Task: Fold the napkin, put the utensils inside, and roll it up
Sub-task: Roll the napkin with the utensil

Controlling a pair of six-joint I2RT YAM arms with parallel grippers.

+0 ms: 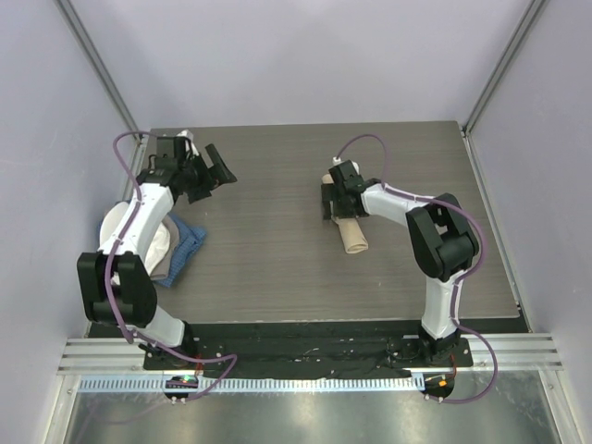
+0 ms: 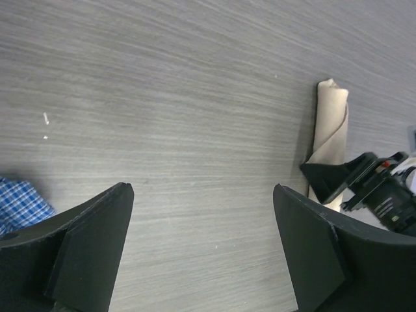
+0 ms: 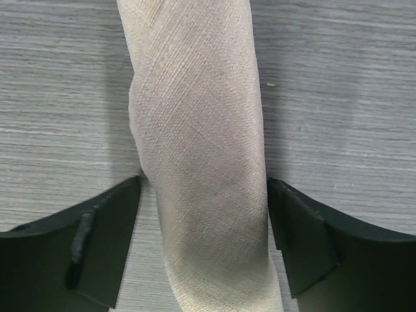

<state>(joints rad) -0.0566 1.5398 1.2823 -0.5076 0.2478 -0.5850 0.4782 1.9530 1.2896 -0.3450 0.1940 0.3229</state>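
Note:
The beige napkin (image 1: 351, 236) lies rolled into a tight tube on the table right of the middle. It also shows in the left wrist view (image 2: 331, 123) and fills the right wrist view (image 3: 195, 117). My right gripper (image 1: 339, 213) stands over the far end of the roll. Its jaws are open astride it (image 3: 205, 183), the fingertips at the cloth's sides, and the roll does not look squeezed. My left gripper (image 1: 215, 171) is open and empty above bare table at the far left (image 2: 203, 190). No orange utensils show in any view.
A blue checked cloth (image 1: 185, 245) lies at the left edge beside a pale round object (image 1: 159, 242) under my left arm; its corner shows in the left wrist view (image 2: 23, 203). Walls enclose the table on three sides.

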